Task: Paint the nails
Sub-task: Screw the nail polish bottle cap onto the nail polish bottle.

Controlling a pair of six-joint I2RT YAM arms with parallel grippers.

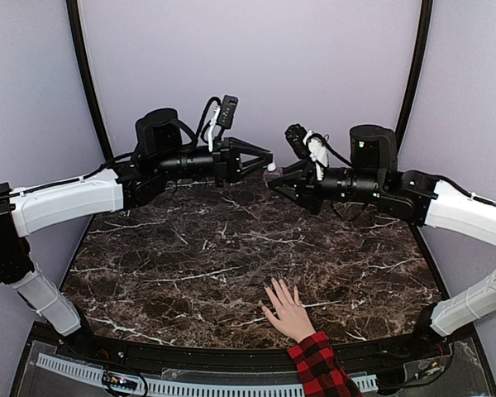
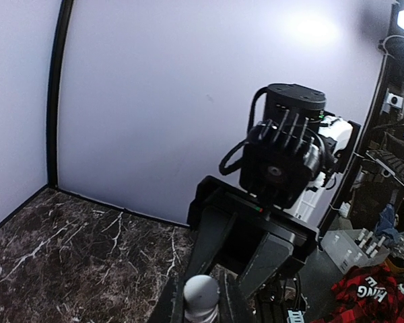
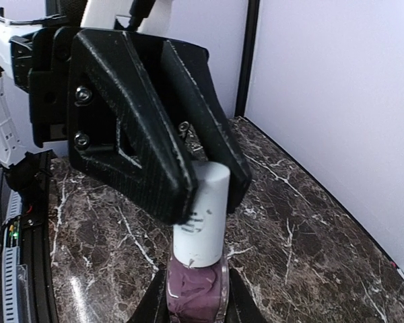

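- One human hand (image 1: pixel 288 313) lies flat at lower centre of the top view on the marble table (image 1: pixel 190 256), fingers spread. The nails (image 1: pixel 276 284) are too small to read.
- One polish bottle (image 3: pixel 196 286), one white cap (image 3: pixel 202 215).
- Two arms reach level and meet at upper centre. The right gripper (image 1: pixel 274 184) clamps the bottle; the left gripper (image 1: pixel 269 163) pinches the cap.

Marble table (image 1: pixel 190 256) lies open all around the hand (image 1: pixel 288 313) near its front edge.
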